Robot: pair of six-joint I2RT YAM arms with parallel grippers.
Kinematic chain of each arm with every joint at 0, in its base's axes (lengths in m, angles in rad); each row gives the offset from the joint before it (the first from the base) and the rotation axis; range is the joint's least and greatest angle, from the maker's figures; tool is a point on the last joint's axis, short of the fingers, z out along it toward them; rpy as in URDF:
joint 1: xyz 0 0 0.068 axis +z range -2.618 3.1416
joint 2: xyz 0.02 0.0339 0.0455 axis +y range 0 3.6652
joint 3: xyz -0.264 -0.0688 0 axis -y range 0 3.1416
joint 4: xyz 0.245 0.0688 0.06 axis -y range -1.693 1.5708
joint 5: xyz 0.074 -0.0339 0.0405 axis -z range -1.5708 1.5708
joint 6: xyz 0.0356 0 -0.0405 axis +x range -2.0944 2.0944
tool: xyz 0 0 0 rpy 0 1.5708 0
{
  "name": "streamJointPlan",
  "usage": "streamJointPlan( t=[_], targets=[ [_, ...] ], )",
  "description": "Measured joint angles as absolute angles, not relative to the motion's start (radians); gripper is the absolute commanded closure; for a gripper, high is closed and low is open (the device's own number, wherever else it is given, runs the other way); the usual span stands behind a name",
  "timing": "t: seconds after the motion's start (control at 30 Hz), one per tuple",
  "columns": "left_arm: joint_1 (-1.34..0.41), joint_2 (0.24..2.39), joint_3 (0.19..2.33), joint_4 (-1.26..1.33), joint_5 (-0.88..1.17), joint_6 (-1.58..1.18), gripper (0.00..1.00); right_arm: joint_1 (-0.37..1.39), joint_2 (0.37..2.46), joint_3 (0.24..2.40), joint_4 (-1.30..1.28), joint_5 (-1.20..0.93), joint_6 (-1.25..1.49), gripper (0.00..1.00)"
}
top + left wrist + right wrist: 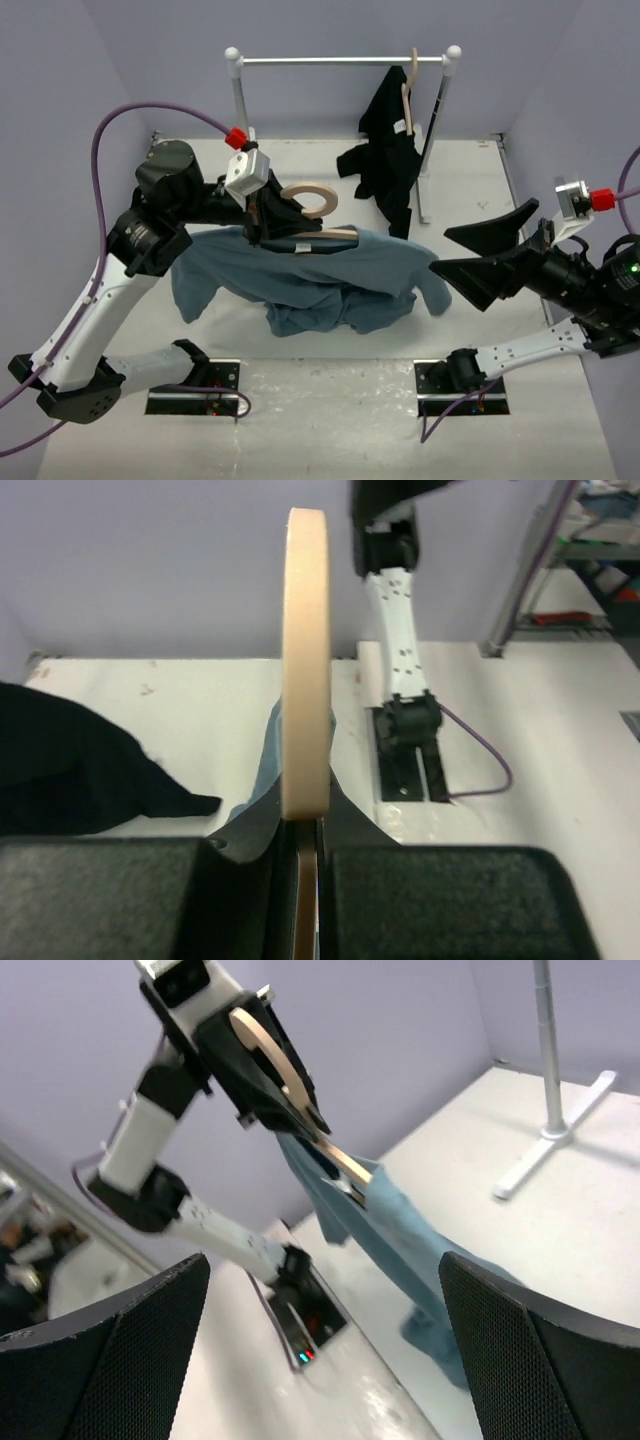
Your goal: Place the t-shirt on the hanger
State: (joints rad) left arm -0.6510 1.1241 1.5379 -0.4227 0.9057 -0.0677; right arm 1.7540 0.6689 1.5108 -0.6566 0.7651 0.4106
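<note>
A white table seen from above, with pale violet walls on three sides. Along its far edge stands a white garment rack. On the right half of the rail a black garment hangs from a second wooden hanger. Its lower end trails onto the table beside the rack's right post.

Over the middle of the table, a little left of centre, the left gripper is clamped on the neck of the hanger. In the left wrist view its black pads press either side of the pale wood just below the broad hook, which stands upright and edge-on.

The t-shirt is dusty blue-grey and crumpled. It hangs from the hanger and spreads left to right across the table's middle. One sleeve droops at the left and the other reaches right. One wooden shoulder shows in the neck opening and runs on inside the shirt, pointing right. Whether the other shoulder is inside the shirt cannot be told.

Near the right edge, the right gripper is spread wide and holds nothing. Its tips point at the shirt, the lower one just beside the right sleeve.

Bare table shows between the shirt and the near edge, and in the far left corner before the rack.
</note>
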Motion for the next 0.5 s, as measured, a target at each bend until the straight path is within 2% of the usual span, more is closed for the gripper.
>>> streamJointPlan(
  t=[0.3, 0.33, 0.4, 0.5],
  targets=[
    [-0.651, 1.185, 1.664, -0.525, 1.117, -0.01, 1.0, 1.754, 0.969, 1.883, -1.079, 0.654, 0.247, 0.02],
    [-0.651, 1.197, 1.68, -0.525, 1.131, -0.012, 1.0, 1.754, 1.002, 1.894, -1.105, 0.646, 0.239, 0.06],
    [-0.651, 1.208, 1.695, -0.525, 1.154, -0.017, 1.0, 1.748, 1.056, 1.894, -1.161, 0.616, 0.232, 0.23],
    [-0.651, 1.217, 1.714, -0.522, 1.195, -0.033, 1.0, 1.731, 1.115, 1.889, -1.221, 0.577, 0.237, 0.31]
  ],
)
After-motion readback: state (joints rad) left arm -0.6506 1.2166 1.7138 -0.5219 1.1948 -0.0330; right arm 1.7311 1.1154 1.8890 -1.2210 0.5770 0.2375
